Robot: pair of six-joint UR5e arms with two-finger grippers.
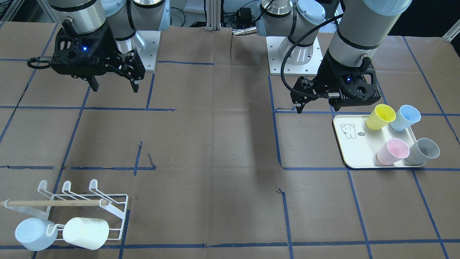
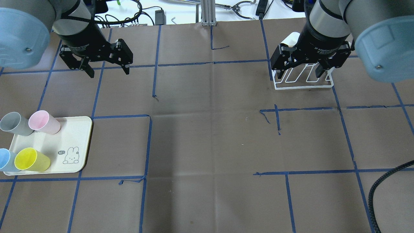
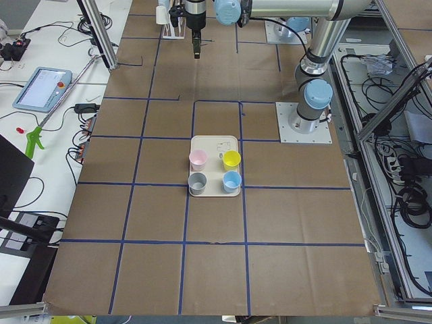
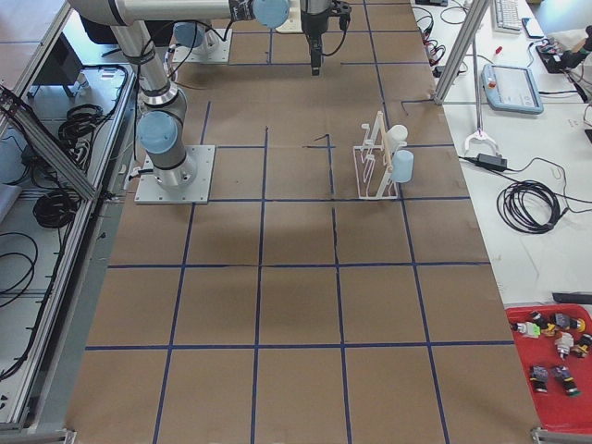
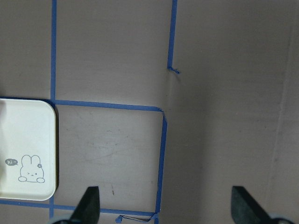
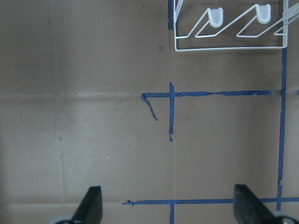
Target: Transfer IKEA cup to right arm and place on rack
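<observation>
Several cups stand on a cream tray (image 1: 354,153): yellow (image 1: 380,117), blue (image 1: 405,117), pink (image 1: 392,151) and grey (image 1: 424,151). My left gripper (image 2: 109,72) hangs open and empty above the table, to the side of the tray, toward the table's middle. The white wire rack (image 1: 82,201) with its wooden handle sits on the opposite side and holds a pale blue cup (image 1: 34,233) and a white cup (image 1: 85,233). My right gripper (image 2: 300,77) hovers open and empty, high above the table and a little back from the rack (image 6: 229,32). Neither gripper touches a cup.
Brown paper with blue tape lines covers the table (image 2: 207,136). The two arm bases (image 1: 293,54) stand at the robot's edge. A tablet (image 3: 42,88) and cables lie on a side bench beyond the table.
</observation>
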